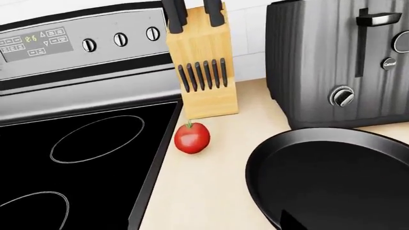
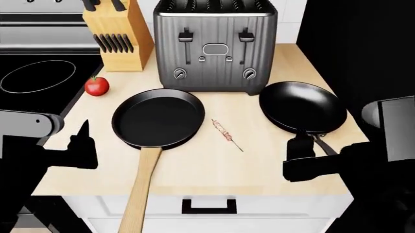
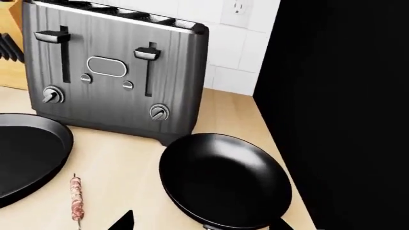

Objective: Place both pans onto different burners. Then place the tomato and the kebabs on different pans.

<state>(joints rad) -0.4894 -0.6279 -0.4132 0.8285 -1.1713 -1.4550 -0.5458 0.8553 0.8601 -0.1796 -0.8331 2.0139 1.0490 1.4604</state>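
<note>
Two hands hover low at the near edge of the surface (image 2: 272,179), neither holding anything. The left hand (image 2: 81,145) sits near-left; its dark fingers show only as a silhouette, so I cannot tell whether they are spread or closed. The right hand (image 2: 304,155) is near-right, just short of the thin handle (image 2: 322,143) of the sloped pan (image 2: 302,107); its state is likewise unclear.

From the left hand, the wooden-handled pan (image 2: 157,118) lies just right and slightly farther. Its handle (image 2: 141,189) runs toward the near edge and overhangs it, so the long axis points near-to-far, and the left hand is the nearer one for gripping it. The cooktop (image 2: 26,97) with its burner (image 2: 38,76) lies left and far of that pan, so the carry would go leftward.

Between the pans lies the kebab (image 2: 224,130), angled near-right. The tomato (image 2: 96,86) rests on the surface beside the cooktop's edge, right in a leftward path. Behind stand the knife block (image 2: 116,39) and toaster (image 2: 216,46).
</note>
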